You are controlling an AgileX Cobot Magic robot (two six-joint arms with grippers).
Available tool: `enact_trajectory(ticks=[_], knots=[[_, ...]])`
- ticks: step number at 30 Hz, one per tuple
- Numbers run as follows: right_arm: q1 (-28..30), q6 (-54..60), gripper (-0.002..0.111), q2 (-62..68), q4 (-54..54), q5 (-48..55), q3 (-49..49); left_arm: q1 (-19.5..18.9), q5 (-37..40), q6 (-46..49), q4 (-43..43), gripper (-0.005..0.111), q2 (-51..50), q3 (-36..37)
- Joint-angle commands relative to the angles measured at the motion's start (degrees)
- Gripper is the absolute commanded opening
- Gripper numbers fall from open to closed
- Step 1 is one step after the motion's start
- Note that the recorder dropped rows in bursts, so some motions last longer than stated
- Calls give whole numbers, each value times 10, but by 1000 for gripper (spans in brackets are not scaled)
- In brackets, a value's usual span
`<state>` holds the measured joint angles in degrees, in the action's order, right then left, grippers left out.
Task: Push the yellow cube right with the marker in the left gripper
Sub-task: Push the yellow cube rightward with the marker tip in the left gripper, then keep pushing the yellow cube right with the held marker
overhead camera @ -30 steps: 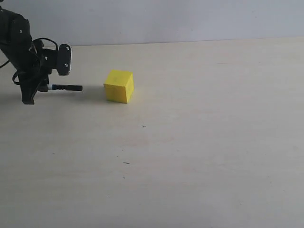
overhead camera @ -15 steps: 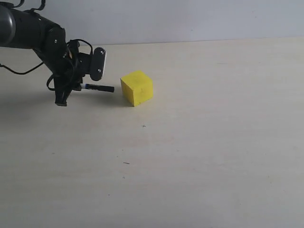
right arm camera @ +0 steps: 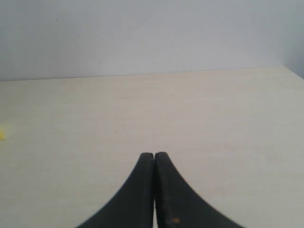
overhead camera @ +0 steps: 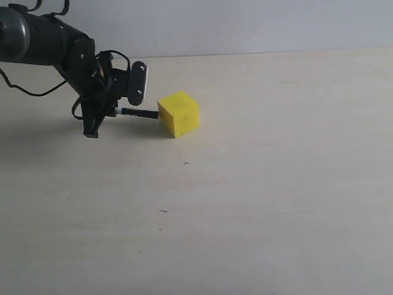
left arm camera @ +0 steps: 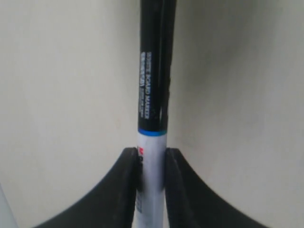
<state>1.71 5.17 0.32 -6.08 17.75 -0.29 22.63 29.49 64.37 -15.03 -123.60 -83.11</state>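
The yellow cube (overhead camera: 179, 114) rests on the pale table, turned slightly on its base. My left gripper (overhead camera: 109, 111) is just left of it, shut on the marker (overhead camera: 137, 113), which lies level with its black cap tip touching the cube's left face. In the left wrist view the black fingers (left arm camera: 128, 183) clamp the marker's (left arm camera: 153, 95) white barrel, and its black cap runs away from the jaws; the cube is out of that frame. My right gripper (right arm camera: 154, 154) is shut on nothing and is not seen in the exterior view. A sliver of the yellow cube (right arm camera: 2, 134) shows at the right wrist view's left edge.
The pale wooden table (overhead camera: 258, 196) stretches wide to the right and front of the cube. A grey wall (overhead camera: 245, 24) stands behind the table's far edge. Small dark specks (overhead camera: 163, 211) mark the surface.
My left gripper has moved right with the marker. The cube has been shoved to the right and has turned a little; the marker's tip now touches it.
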Motion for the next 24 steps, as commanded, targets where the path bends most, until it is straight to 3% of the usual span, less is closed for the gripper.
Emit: enact_trajectory(ticks=[1,8,13,19,24], knots=[[3,4,0,-3,0,-3,3,21,-23,-9,8,0,3,-2],[3,4,0,-3,0,-3,3,-3,-10,-36,5,0,4,-2],[3,4,0,-3,0,-3,3,5,-15,-49,8,0,3,-2],[3,4,0,-3,0,-3,3,26,-128,-100,8,0,2,-2],[3,4,0,-3,0,-3,3,19,-102,-129,8,0,2,-8]])
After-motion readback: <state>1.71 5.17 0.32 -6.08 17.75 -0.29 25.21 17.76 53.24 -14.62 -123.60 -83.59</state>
